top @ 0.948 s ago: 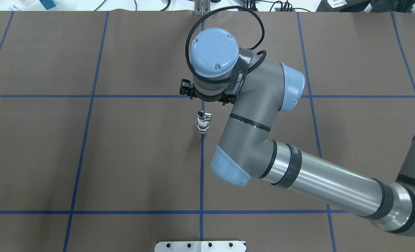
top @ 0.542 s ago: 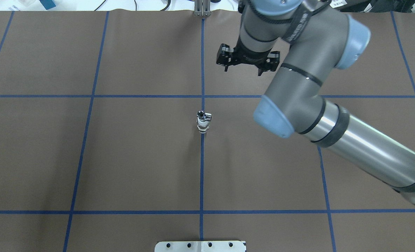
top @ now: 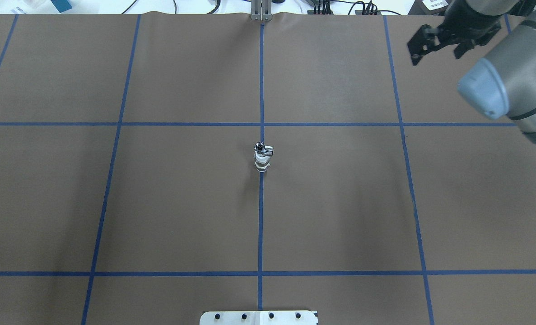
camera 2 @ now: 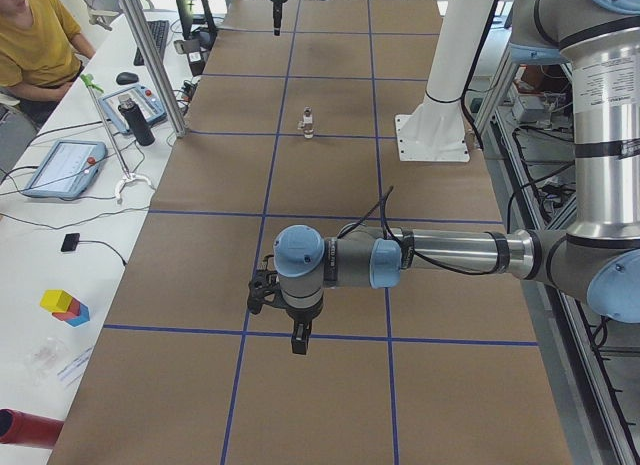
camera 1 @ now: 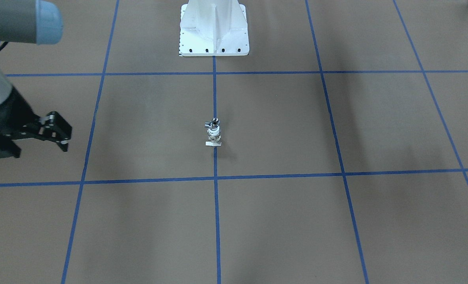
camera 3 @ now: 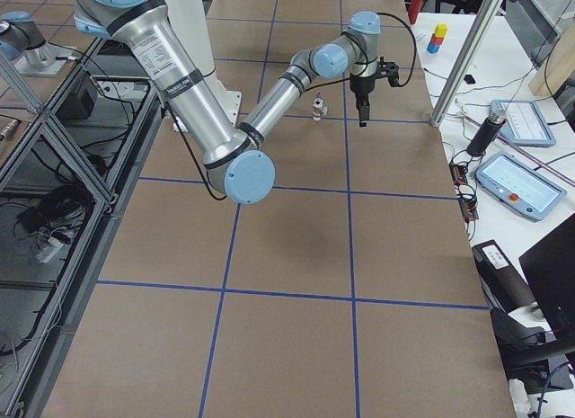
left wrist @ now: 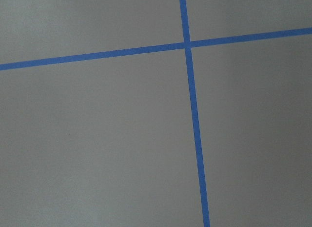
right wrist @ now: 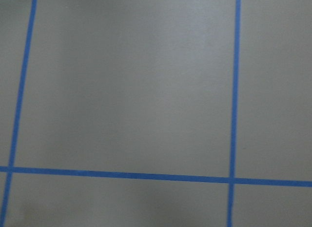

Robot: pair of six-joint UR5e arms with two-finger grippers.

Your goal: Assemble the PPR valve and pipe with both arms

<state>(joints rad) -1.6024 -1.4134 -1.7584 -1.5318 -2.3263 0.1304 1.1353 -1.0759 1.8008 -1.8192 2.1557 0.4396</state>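
The shiny chrome metal pipe [top: 262, 148] is standing atop the small white plastic PPR valve [top: 262, 163]. The right gripper [top: 435, 55] is hovering well apart, fingers spread and empty. The left gripper [camera 2: 297, 337] is hovering empty too, though whether it is open I cannot tell.

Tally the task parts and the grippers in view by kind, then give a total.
pipe: 1
valve: 1
grippers: 2 (right gripper, left gripper)
Total: 4
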